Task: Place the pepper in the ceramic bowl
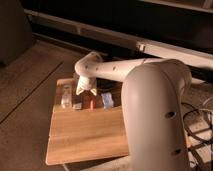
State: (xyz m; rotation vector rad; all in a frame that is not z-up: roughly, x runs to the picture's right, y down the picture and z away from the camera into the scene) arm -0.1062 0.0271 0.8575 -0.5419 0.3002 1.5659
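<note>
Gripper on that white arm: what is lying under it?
In this view, just below the open gripper, the small red pepper lies on the wooden board, untouched. The arm covers whatever lies on the board behind it.

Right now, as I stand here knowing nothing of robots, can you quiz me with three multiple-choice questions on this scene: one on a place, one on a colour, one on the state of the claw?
1. Where is the pepper?
A. between the gripper's fingers
B. lying on the wooden table
C. hanging off the table's edge

2. What colour is the pepper?
A. green
B. yellow
C. red

3. How is the gripper?
A. open and empty, just above the table
B. shut on the pepper
C. out of sight

Answers:
1 B, it lies flat on the wood just in front of the gripper.
2 C, it shows as a slim bright red piece.
3 A, its fingers stand apart with nothing between them.
</note>
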